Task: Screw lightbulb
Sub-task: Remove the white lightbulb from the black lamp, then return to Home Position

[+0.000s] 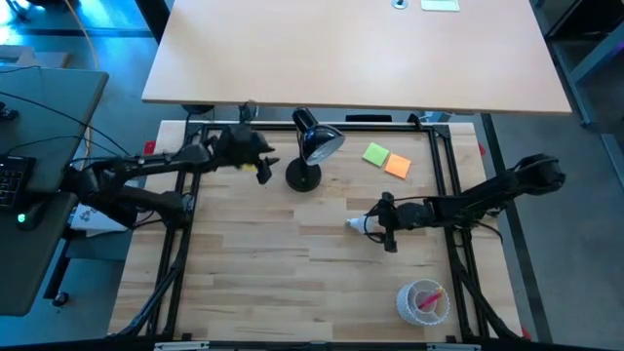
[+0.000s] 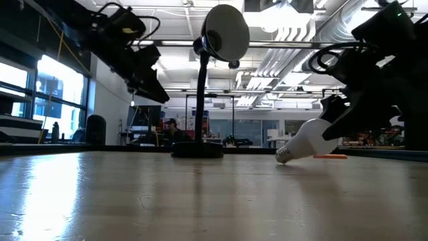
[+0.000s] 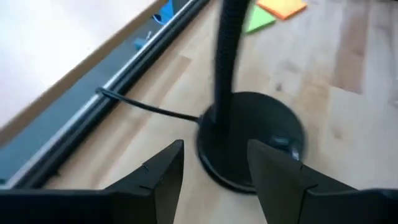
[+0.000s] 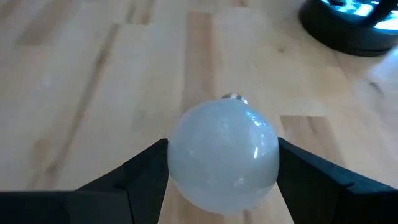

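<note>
- Right claw (image 1: 375, 227) was pinching the lightbulb (image 1: 358, 225) by its globe near the worktop's (image 1: 292, 273) middle, screw base tipped down onto the wood.
- Left claw (image 1: 265, 168) hung spread just beside the lamp's (image 1: 310, 151) base near the far edge.

black desk lamp (image 1: 310, 156) upright | green (image 1: 376, 154) and orange (image 1: 398, 166) notes beside | clear cup (image 1: 423, 301), perhaps pink contents

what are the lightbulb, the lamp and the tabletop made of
Lightbulb: frosted white globe with soft glints, glass or plastic, with a silvery metal screw base.
Lamp: glossy black, probably painted metal or plastic.
Tabletop: pale wood planks, visible grain and seams.
</note>
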{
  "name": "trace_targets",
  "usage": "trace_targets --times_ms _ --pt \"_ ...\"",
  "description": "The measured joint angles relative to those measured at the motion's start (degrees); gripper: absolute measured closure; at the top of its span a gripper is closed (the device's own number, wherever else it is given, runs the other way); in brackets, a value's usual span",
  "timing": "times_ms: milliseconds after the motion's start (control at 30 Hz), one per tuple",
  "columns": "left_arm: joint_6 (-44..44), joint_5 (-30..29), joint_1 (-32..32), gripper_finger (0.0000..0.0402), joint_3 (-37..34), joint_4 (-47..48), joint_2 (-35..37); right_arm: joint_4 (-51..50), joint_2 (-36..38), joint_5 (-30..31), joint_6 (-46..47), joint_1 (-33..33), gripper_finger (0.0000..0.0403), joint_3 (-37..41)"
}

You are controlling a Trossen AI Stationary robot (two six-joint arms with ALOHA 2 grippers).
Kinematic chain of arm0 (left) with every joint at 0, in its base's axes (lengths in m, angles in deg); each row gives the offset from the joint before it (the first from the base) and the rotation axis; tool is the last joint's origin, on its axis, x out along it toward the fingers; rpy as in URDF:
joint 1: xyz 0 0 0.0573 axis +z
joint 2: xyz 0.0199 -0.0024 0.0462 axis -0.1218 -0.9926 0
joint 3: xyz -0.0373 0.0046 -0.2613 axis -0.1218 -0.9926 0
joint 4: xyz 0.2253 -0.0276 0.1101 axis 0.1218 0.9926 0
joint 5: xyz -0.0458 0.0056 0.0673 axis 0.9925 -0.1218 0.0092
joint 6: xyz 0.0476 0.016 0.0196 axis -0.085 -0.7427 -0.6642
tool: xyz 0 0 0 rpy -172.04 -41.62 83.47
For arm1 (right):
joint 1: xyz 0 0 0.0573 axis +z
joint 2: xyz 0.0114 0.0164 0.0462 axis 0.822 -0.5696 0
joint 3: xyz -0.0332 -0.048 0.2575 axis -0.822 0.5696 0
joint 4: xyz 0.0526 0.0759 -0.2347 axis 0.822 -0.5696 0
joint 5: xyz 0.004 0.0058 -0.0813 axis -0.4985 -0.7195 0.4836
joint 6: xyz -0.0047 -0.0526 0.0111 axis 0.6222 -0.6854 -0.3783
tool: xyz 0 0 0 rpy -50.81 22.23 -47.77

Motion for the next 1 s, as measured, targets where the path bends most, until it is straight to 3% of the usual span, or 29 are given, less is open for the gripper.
trace_targets --times_ms 200,467,633,867,1000 --pt "8.1 -10.0 -12.0 0.0232 -6.6 -3.3 5.8 -1.2 -0.5 6.7 -0.3 -0.8 0.0144 0.0" --pt "14.6 -22.4 -26.5 0.0232 -7.9 -5.0 5.7 -4.0 -0.6 5.8 2.3 -2.9 0.0132 0.0" --pt "17.5 -27.9 -31.5 0.0232 -7.9 -5.2 5.8 -6.5 -0.5 6.4 0.9 -3.4 0.0102 0.1" --pt "21.0 -31.2 -35.3 0.0232 -7.9 -5.2 5.8 -7.9 1.2 11.0 1.7 -3.6 0.0097 -1.1" --pt "22.8 -32.5 -37.1 0.0232 -7.9 -5.3 5.8 -16.2 2.5 10.7 3.5 -3.6 0.0097 -4.0"
